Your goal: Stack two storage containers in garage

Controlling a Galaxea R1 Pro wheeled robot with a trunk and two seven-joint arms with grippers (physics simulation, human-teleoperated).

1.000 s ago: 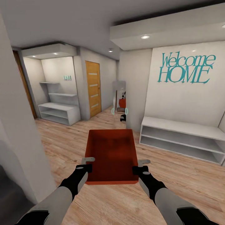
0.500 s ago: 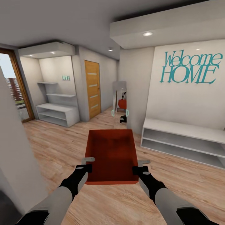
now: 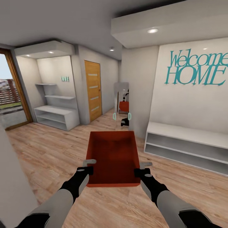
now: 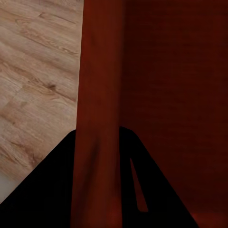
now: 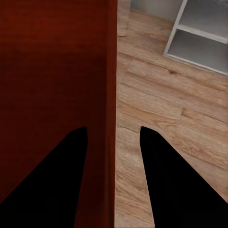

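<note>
Claw (image 3: 89, 167) (left) grips container (image 3: 113, 155).

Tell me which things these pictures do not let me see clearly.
- Storage container: underside hidden by its own walls, head view.
- Left hand: grip partly covered by the container wall, left wrist view.
- "Welcome HOME" lettering: cut by the picture edge, head view.
- Mirror reflection: too small to read.

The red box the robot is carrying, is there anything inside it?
The storage container looks empty: the head view shows only its bare orange-red bottom. The corner nearest the robot hides behind the near wall. The left gripper clamps one side wall; the right gripper is open around the other.
</note>
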